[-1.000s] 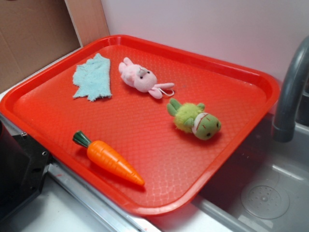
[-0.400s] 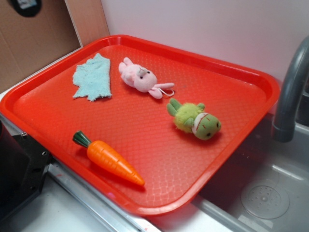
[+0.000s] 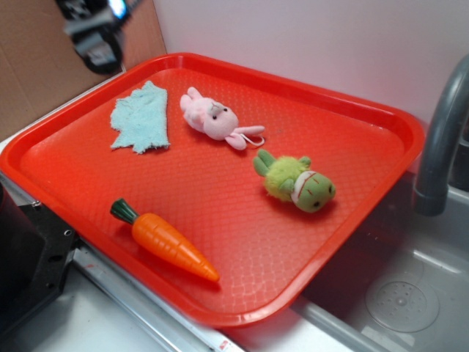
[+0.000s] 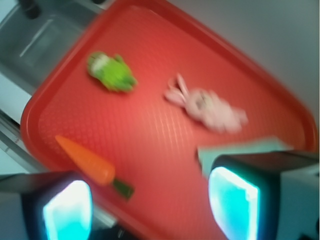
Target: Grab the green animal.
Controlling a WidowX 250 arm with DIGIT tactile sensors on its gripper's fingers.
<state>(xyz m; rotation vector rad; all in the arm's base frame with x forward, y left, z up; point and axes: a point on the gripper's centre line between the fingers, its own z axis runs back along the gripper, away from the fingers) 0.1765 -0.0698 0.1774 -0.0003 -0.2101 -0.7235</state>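
Observation:
The green animal (image 3: 295, 182) lies on its side on the red tray (image 3: 352, 139), right of centre, its face toward the sink. In the blurred wrist view the green animal (image 4: 111, 72) shows at the upper left. My gripper (image 3: 95, 29) hangs high over the tray's far left corner, well away from the toy and blurred in the exterior view. In the wrist view the gripper (image 4: 150, 206) is open, its two glowing cyan pads (image 4: 232, 202) wide apart with the tray and the carrot's green top between them.
A pink plush bunny (image 3: 215, 119) and a light blue cloth (image 3: 142, 119) lie at the tray's back left. An orange carrot (image 3: 167, 240) rests near the front edge. A grey faucet (image 3: 440, 139) and sink (image 3: 396, 293) stand to the right.
My gripper has come into the exterior view at the top left, moving down and right. The toys on the tray have not moved.

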